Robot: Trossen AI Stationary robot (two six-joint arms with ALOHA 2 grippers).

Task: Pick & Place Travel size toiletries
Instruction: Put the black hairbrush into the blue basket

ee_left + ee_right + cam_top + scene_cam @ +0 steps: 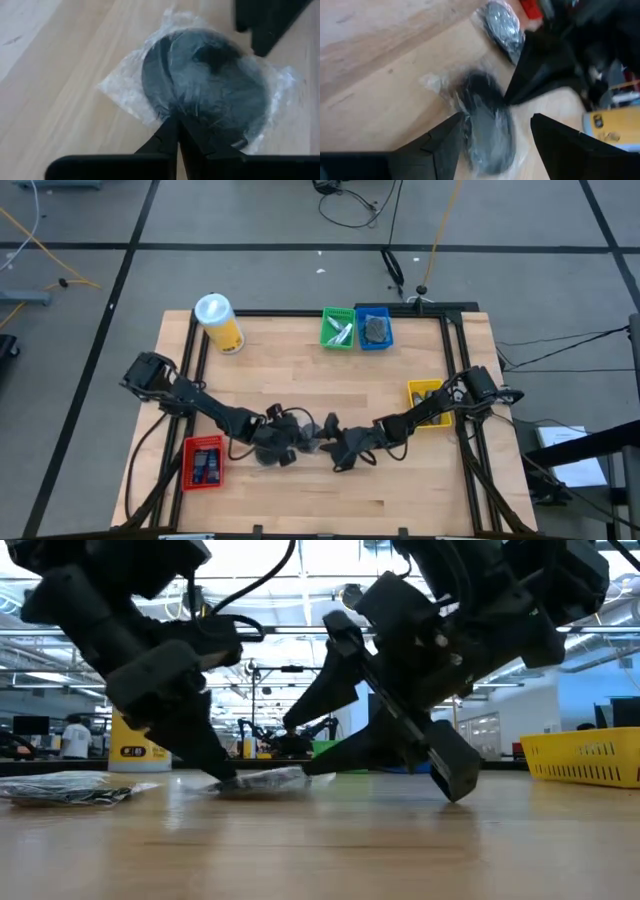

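Shut left gripper (176, 120) pinches the bagged disc's (210, 85) wrap; right gripper (495, 131) gapes over it, blurred.

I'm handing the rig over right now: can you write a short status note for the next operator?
Left gripper: shut on the wrapped disc at table centre.
Right gripper: open, fingers either side of that same disc.
Second wrapped disc lies loose nearby.
Done: items already sit in the red tray, green tray and blue tray.
Left: both discs need placing.
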